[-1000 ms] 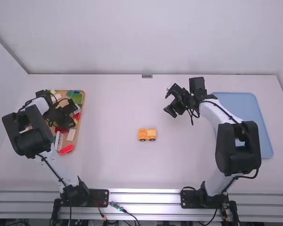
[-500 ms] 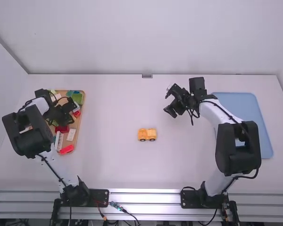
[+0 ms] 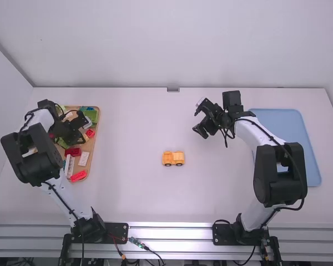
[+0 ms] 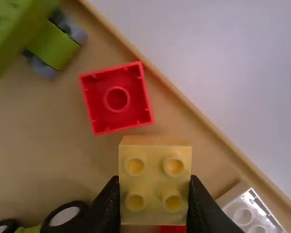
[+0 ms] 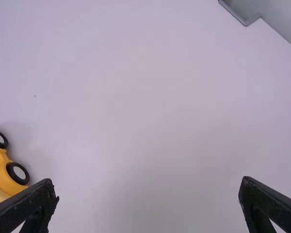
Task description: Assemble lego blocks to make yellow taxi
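High view: the small yellow block vehicle with black wheels [image 3: 173, 158] sits on the white table [image 3: 133, 194], to the right of my left gripper [image 3: 73, 134], well apart from it and closer to the arm bases; it is left of my right gripper [image 3: 200, 132], also closer to the bases. My left gripper is at the wooden tray of mixed blocks [image 3: 90, 145]. From the left wrist view I get what the high view hides beneath my arm: a pale yellow plastic block with four round studs [image 4: 155, 184], near a square red plastic block, hollow side up [image 4: 116, 97], and a white studded block [image 4: 247, 211]. The high view gives me the whole vehicle, while the right wrist view catches just part of it, at the edge beside one finger. My left gripper [image 4: 155, 194] is clamped on the pale yellow block, a finger against either side, above the tray. My right gripper [image 5: 149, 187] has its fingers wide apart, with nothing between them.
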Motion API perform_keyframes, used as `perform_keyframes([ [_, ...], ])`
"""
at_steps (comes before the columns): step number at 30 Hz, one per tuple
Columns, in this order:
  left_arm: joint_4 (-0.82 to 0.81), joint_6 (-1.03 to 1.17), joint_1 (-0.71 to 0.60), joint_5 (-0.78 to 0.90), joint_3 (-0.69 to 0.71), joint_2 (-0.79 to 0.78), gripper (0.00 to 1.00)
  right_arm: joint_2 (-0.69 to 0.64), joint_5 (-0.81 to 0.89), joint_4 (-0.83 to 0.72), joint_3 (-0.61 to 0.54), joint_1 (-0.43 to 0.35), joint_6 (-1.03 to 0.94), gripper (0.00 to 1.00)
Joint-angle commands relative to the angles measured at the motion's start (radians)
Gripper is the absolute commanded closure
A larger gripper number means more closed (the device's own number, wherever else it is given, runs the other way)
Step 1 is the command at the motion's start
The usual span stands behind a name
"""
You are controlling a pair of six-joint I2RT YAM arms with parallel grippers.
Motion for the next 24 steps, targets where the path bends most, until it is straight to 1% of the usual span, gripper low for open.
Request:
perform_keyframes([
  [1, -0.013, -0.002, -0.007, 0.003, 0.006, 0.015, 0.86, -0.023, -0.006, -0.002, 0.017, 0.0, -0.001, 0.01],
  [2, -0.013, -0.003, -0.007, 0.005, 0.006, 0.015, 0.86, -0.023, -0.006, -0.002, 0.017, 0.0, -0.001, 0.01],
  [4, -0.024, -0.005, -0.009, 0.035, 0.018, 0.015, 0.82, -0.023, -0.006, -0.001, 0.017, 0.0, -0.002, 0.01],
  [7, -0.061, -0.05, -0.026, 0.064, 0.063, 0.015, 0.82, -0.023, -0.006, 0.006, 0.017, 0.0, 0.0, 0.01],
  [9, -0.101, -0.121, -0.055, 0.05, 0.119, 0.015, 0.89, -0.023, -0.006, 0.018, 0.017, 0.0, 0.0, 0.01],
  [11, -0.135, -0.166, -0.08, 0.044, 0.157, 0.015, 0.91, -0.023, -0.006, 0.021, 0.017, 0.001, 0.0, 0.01],
  [13, -0.192, -0.213, -0.121, 0.052, 0.213, 0.015, 0.96, -0.023, -0.006, 0.025, 0.017, 0.0, -0.001, 0.01],
  [15, -0.279, -0.211, -0.19, 0.071, 0.277, 0.015, 0.98, -0.023, -0.005, 0.029, 0.017, 0.0, 0.006, 0.01],
  [16, -0.279, -0.211, -0.19, 0.071, 0.277, 0.015, 0.98, -0.023, -0.005, 0.029, 0.017, 0.0, 0.006, 0.01],
  [18, -0.354, -0.2, -0.277, 0.079, 0.319, 0.015, 0.98, -0.023, -0.006, 0.028, 0.017, 0.0, 0.007, 0.01],
  [20, -0.388, -0.178, -0.328, 0.077, 0.332, 0.015, 0.98, -0.023, -0.005, 0.028, 0.017, -0.002, 0.006, 0.01],
  [23, -0.419, -0.188, -0.474, 0.033, 0.337, 0.015, 0.98, -0.023, -0.005, 0.024, 0.017, -0.01, 0.006, 0.01],
  [24, -0.42, -0.187, -0.481, 0.03, 0.337, 0.015, 0.98, -0.023, -0.006, 0.024, 0.017, -0.01, 0.006, 0.01],
])
